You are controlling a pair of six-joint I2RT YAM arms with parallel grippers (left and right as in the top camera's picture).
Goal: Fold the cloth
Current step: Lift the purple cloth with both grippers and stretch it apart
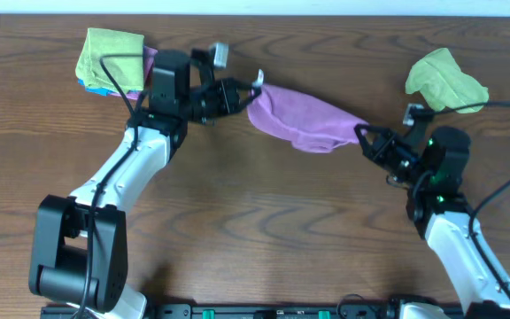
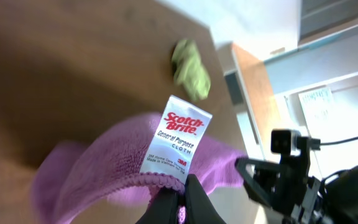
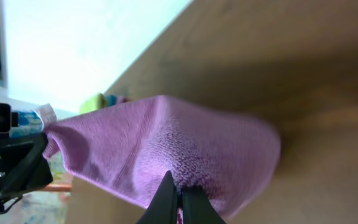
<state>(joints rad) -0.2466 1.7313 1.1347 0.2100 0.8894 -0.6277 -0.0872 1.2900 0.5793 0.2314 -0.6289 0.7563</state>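
Sagging cloth (image 1: 304,120) spans the gap; left hand (image 1: 251,91) and right hand (image 1: 361,134) pinch its ends.

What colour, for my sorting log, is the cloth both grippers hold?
The cloth is purple; overhead view shows it best.

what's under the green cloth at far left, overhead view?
The green cloth tops a stack: a pink cloth edge shows at its right, a blue edge at its lower left. Anything else beneath is covered.
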